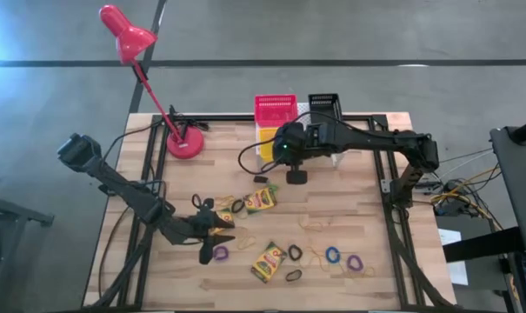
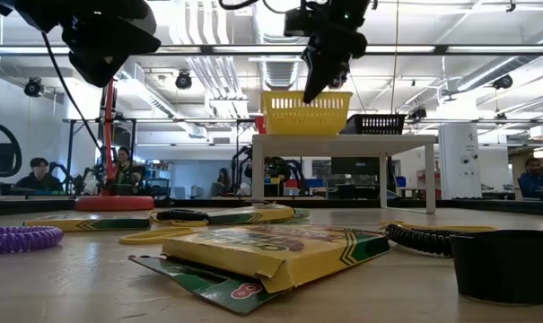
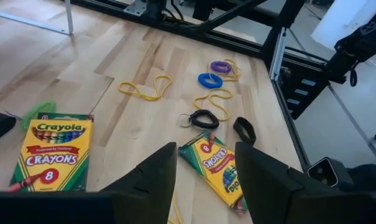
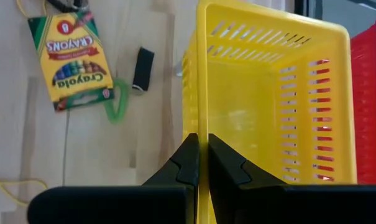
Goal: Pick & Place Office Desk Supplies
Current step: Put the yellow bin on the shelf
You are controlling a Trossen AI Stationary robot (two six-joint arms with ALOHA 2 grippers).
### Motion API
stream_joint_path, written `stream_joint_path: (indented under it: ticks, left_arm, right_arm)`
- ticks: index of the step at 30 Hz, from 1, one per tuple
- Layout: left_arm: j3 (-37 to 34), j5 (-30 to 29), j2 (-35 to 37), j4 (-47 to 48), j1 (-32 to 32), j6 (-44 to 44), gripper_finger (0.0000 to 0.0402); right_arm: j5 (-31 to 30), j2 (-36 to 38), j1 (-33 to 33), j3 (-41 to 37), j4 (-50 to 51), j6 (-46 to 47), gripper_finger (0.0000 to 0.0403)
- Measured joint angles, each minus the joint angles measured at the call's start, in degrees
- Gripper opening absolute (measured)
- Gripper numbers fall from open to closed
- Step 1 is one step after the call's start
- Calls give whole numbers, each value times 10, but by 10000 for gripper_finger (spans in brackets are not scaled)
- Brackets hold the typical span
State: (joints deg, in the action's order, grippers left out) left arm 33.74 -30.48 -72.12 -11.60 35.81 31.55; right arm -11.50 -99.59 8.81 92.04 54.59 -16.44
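- Wooden slatted worktop (image 1: 349, 209) from above: the left pincer (image 1: 212, 235) hovers with fingers spread and empty near a flat yellow-and-green crayon box (image 1: 261, 201); the right pincer (image 1: 284, 149) is at the yellow mesh basket (image 1: 275, 108).
- Table-height view: a yellow mesh basket (image 2: 307, 112) sits on a white perforated metal shelf (image 2: 343, 142).
- Left wrist view: a second crayon box (image 3: 217, 169) lies just ahead between the open fingers; best to centre over it and descend squarely before closing.
- Right wrist view: fingers pinched shut on the yellow basket's wall.
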Motion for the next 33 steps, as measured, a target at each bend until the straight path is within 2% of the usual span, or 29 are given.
stream_joint_path:
  ticks: [10, 24, 33]
  left_arm:
    - [0, 0, 0, -1, 0, 0, 168]
    - [0, 0, 0, -4, 0, 0, 168]
    - [0, 0, 0, -4, 0, 0, 168]
  right_arm:
    - [-6, 0, 12, -3, -17, 9, 18]
    - [-7, 0, 27, -3, -45, 25, 125]
    - [-50, 1, 19, -3, -51, -11, 147]
